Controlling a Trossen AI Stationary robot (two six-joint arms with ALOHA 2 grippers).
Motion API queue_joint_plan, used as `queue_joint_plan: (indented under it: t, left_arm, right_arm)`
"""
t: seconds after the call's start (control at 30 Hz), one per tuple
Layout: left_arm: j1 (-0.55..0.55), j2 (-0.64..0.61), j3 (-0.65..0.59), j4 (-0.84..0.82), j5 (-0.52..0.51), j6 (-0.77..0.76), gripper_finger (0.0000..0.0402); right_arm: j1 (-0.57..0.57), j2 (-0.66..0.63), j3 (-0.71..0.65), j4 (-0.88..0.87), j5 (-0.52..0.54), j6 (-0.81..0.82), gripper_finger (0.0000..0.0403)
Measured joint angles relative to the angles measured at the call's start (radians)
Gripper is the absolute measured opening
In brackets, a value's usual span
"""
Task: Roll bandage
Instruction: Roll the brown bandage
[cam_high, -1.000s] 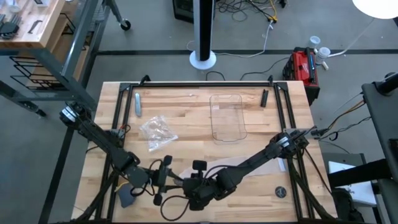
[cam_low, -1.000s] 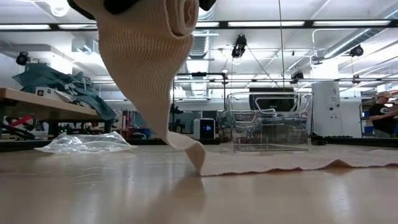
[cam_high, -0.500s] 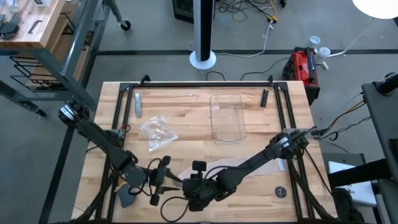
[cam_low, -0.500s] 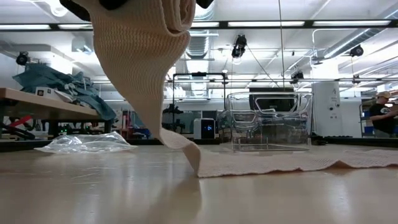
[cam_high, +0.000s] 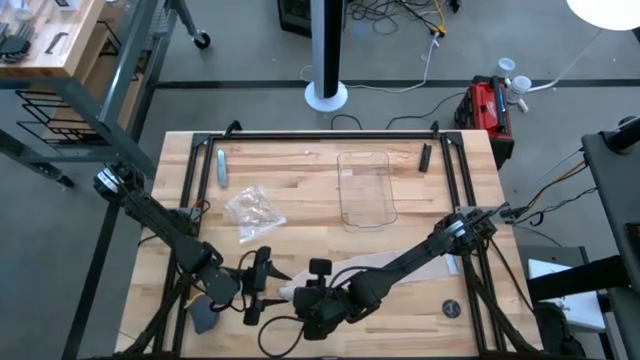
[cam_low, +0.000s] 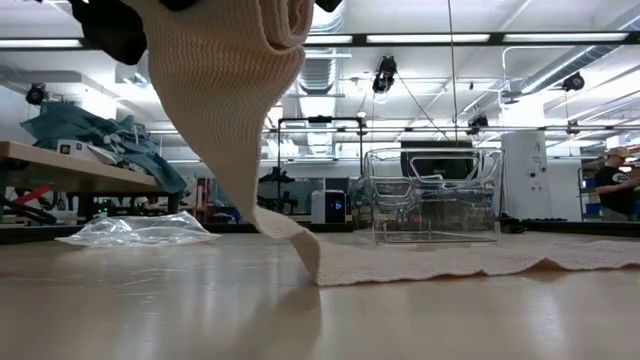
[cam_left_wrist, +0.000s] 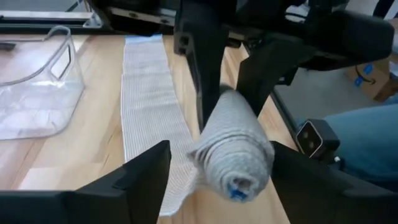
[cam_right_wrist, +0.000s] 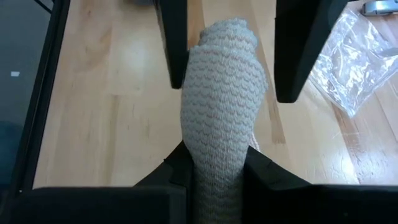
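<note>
High view shows the right gripper (cam_high: 300, 297) clamped on the partly rolled bandage (cam_high: 288, 294) above the surface's (cam_high: 300, 190) near edge, left gripper (cam_high: 258, 287) apart beside it; winding is midway, next needing another turn.

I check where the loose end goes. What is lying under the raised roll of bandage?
Under the bandage roll, its unrolled tail drops to the bare wooden table and runs flat toward the table's right edge. Nothing else lies there.
</note>
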Motion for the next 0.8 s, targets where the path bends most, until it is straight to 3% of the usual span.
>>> queue_joint_plan:
  t: [0.3,0.5,0.7,0.8]
  left_arm:
    - [0.006,0.032,0.000,0.069,0.077,0.032,0.0156]
    - [0.006,0.042,0.000,0.069,0.080,0.093,0.0036]
    - [0.006,0.042,0.000,0.076,0.076,0.108,0.0034]
    - [0.003,0.042,0.000,0.077,0.048,0.127,0.0034]
  right_arm:
    - [0.001,0.000,0.000,0.009,-0.006,-0.003,0.0063]
    - [0.001,0.000,0.000,0.014,-0.026,-0.011,0.0063]
    - [0.003,-0.001,0.000,0.016,-0.022,-0.011,0.0065]
    - [0.003,-0.001,0.000,0.013,0.003,0.013,0.0114]
